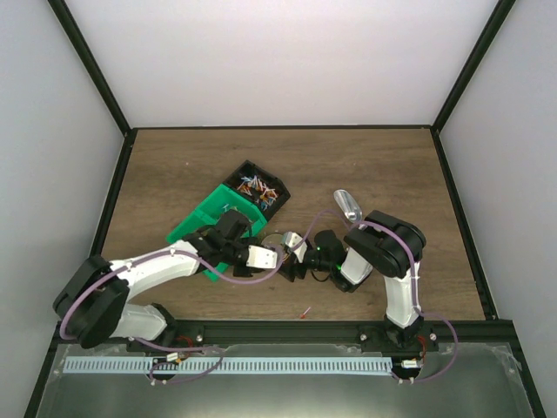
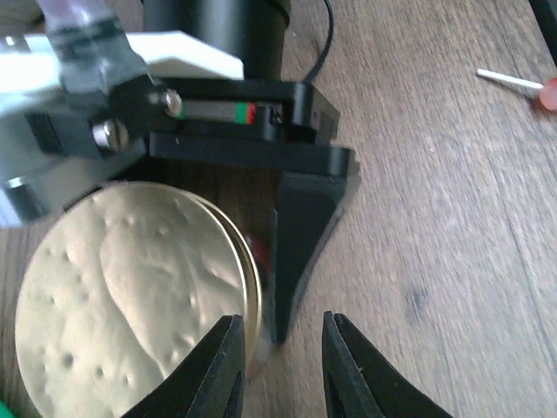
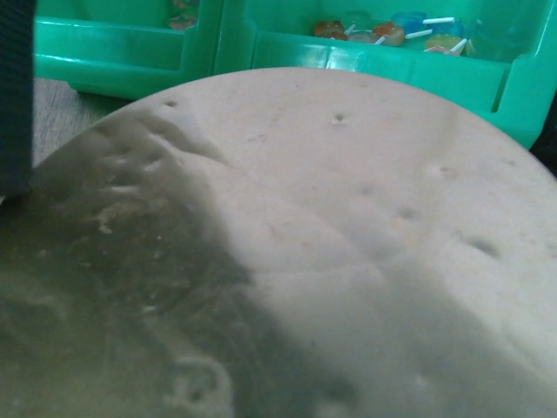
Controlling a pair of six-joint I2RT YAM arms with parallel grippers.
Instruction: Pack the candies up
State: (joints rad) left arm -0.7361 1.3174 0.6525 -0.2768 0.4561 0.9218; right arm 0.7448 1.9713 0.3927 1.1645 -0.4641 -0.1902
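Observation:
The candies [image 1: 252, 185] lie in a black bin, with more in the green bin [image 1: 196, 228] beside it; they also show in the right wrist view as candies [image 3: 383, 30] at the top. One loose candy [image 2: 544, 91] on a stick lies on the wood. A round gold lid [image 2: 130, 296] lies between the two grippers. My right gripper [image 1: 294, 249] spans it, one black finger [image 2: 300, 235] against its rim. The lid [image 3: 331, 235] fills the right wrist view. My left gripper [image 2: 283, 374] stands open at the lid's edge, with only bare wood between its fingers.
A silver metal scoop [image 1: 348, 205] lies behind the right arm. The loose candy [image 1: 305, 312] lies near the table's front edge. The green bin's front wall [image 3: 348, 61] stands right behind the lid. Black frame posts border the wooden table [image 1: 383, 165].

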